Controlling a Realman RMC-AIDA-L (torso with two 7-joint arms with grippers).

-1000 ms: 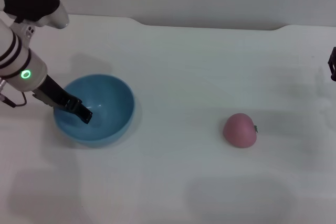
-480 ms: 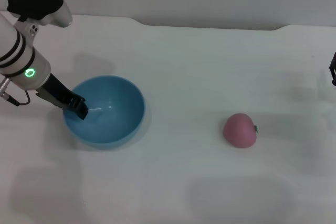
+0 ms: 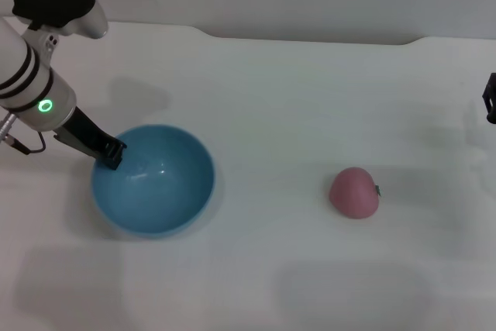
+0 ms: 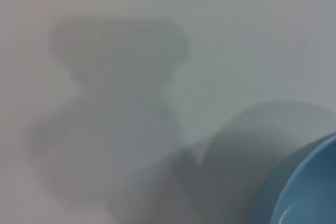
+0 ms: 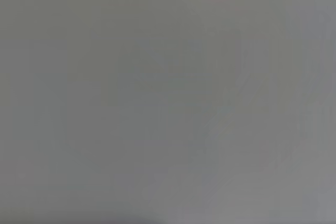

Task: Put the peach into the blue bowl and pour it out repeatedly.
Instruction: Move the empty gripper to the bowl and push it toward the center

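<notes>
The blue bowl (image 3: 153, 181) stands upright and empty on the white table at the left. My left gripper (image 3: 112, 153) is shut on the bowl's far-left rim. The bowl's edge also shows in the left wrist view (image 4: 310, 192). The pink peach (image 3: 354, 192) lies alone on the table to the right of the middle, well apart from the bowl. My right gripper (image 3: 490, 98) shows only as a dark tip at the right edge of the head view, far from the peach.
The white table (image 3: 271, 98) ends at a grey wall along the back. The right wrist view shows only a plain grey surface.
The bowl was already upright with its opening facing up. My left gripper has closed on its rim and shifted it slightly. The peach has not moved.
</notes>
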